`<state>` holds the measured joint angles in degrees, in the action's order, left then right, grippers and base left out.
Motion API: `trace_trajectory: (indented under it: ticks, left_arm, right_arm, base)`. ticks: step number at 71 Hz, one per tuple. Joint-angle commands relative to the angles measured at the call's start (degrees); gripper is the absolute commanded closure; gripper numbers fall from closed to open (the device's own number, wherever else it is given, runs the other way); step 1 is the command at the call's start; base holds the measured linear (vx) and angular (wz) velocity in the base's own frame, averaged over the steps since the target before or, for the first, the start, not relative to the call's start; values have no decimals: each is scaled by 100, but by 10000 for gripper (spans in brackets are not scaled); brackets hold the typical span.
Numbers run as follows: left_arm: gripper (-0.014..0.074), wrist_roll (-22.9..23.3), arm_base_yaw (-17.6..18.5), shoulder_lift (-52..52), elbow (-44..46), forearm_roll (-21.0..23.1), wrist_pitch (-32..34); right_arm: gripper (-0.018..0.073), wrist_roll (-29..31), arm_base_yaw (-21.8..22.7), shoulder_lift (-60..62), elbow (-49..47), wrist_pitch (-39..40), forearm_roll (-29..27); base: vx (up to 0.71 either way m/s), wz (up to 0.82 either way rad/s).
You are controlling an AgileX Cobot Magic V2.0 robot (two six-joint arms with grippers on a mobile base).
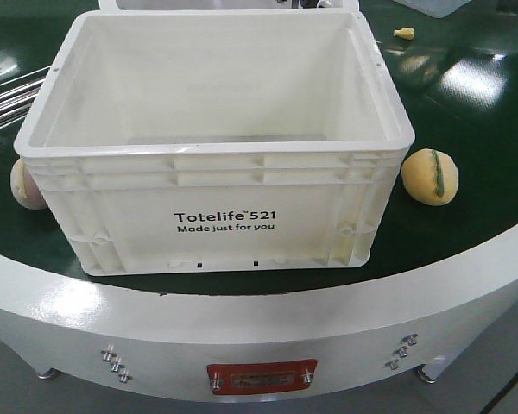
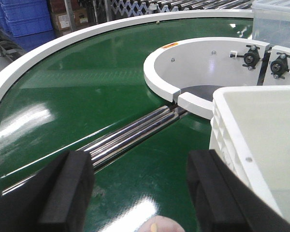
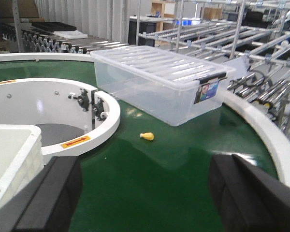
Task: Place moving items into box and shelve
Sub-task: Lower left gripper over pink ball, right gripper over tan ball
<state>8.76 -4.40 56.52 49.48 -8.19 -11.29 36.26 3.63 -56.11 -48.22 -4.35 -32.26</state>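
— Where do your balls lie?
— The box stands on the green surface. The yellow ball lies just beside its right wall, and the beige ball by its left corner.
— And your claws?
— Your left claw is spread wide, with the beige ball's edge showing between its fingers. Your right claw is spread too, over bare green.

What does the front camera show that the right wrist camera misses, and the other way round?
Front only: the striped yellow ball right of the white crate, the beige ball half hidden at its left, and the crate's black lettering. Right wrist only: the open right gripper, the metal racks, and the clear lidded tub in full. Both: the white crate, the small yellow scrap and the green belt.
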Motion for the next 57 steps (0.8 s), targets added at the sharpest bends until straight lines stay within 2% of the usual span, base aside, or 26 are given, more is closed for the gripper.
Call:
trace_trajectory:
  ticks: [1, 11, 24, 34, 57]
  left_arm:
    - [59, 277, -3, 170, 394, -7, 481]
    - [78, 342, -3, 774, 896, -7, 319]
    - [114, 342, -3, 1526, 1389, -7, 143]
    - [121, 346, -3, 1994, 1407, -7, 84]
    - [121, 346, -3, 2601, 1407, -7, 15]
  right_arm:
    - [-15, -36, 0, -210, -478, 108, -204]
    - [-15, -36, 0, -914, -1221, -460, -254]
    - [-15, -36, 7, -1812, -1807, -558, -254]
    - [-15, -36, 7, -2365, -1839, -608, -254]
    - [-15, -31, 7, -3470, -1839, -1298, -249]
  base:
    - [0, 0]
    - [0, 0]
    - [0, 0]
    - [0, 0]
    - [0, 0]
